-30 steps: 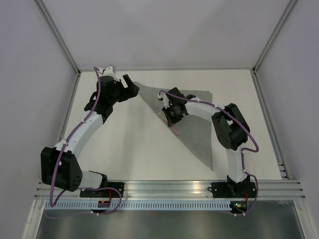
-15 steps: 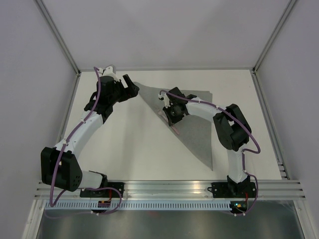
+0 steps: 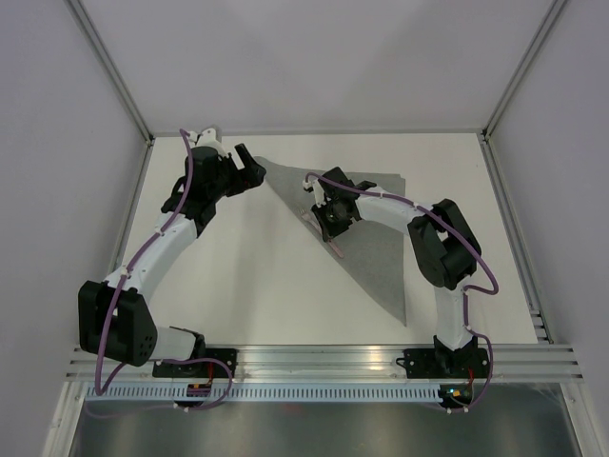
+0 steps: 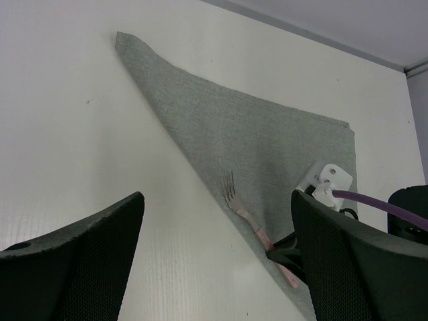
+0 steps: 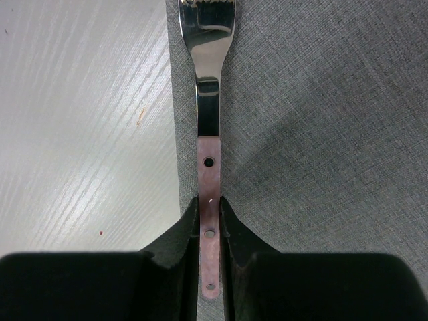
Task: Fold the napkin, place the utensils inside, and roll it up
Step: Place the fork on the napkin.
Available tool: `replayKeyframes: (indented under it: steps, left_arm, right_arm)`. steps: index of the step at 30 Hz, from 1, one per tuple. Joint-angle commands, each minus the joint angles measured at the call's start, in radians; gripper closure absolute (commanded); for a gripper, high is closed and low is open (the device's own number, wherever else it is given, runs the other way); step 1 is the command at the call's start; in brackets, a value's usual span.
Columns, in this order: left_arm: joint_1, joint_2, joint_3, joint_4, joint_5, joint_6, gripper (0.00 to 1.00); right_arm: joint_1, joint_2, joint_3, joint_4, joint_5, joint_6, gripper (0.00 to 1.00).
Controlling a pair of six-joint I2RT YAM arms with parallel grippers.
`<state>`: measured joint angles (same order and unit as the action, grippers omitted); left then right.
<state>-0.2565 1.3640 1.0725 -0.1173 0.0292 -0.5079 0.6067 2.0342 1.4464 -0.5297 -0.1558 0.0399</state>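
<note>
Pinching the fork [image 5: 208,114] by its pale pink handle, the right hand [image 3: 329,219] had both dark fingers [image 5: 180,234] pressed in on the slim stem, and the silvery tines pointed away from its wrist camera. The fork ran right along the long slanted edge of the napkin [image 3: 381,252], with grey cloth on one side and the white table [image 3: 247,276] on the other. Whether the fork rested on the cloth or hung just above it, I could not tell.

The napkin lay flat as a triangle (folded corner to corner, by the look of it) over the far right part of the table. One tip reached toward the far left, a square corner sat at the far right, and the third tip stretched toward the near edge.

Over on the other side, the left hand [image 3: 249,169] was spread wide, its fingers [image 4: 80,254] well apart. It hovered over bare table just beside the napkin's far-left tip. Its wrist camera looked down the slanted edge and caught the fork, with the right hand clamped on the handle.
</note>
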Motion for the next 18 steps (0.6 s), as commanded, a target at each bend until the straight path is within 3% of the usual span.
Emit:
replayKeyframes:
  steps: [1,3,6,14,18]
  left_arm:
    - [0.003,-0.020,-0.005,0.031,0.005,0.002,0.06]
    - [0.003,-0.020,-0.005,0.033,0.003,0.002,0.06]
    - [0.003,-0.022,-0.006,0.036,0.001,0.003,0.06]
    - [0.002,-0.031,-0.005,0.047,0.005,0.017,0.04]
    - [0.003,-0.048,-0.034,0.147,0.066,0.032,0.04]
  right_arm:
    - [0.001,-0.042,0.002,0.004,0.013,0.006,0.82]
    - [0.001,-0.043,-0.001,0.007,0.012,0.006,0.68]
    - [0.001,-0.048,0.005,0.005,0.006,0.008,0.59]
    - [0.001,-0.088,0.075,-0.032,-0.010,-0.003,0.51]
    - [-0.013,-0.134,0.149,-0.070,-0.010,-0.009,0.47]
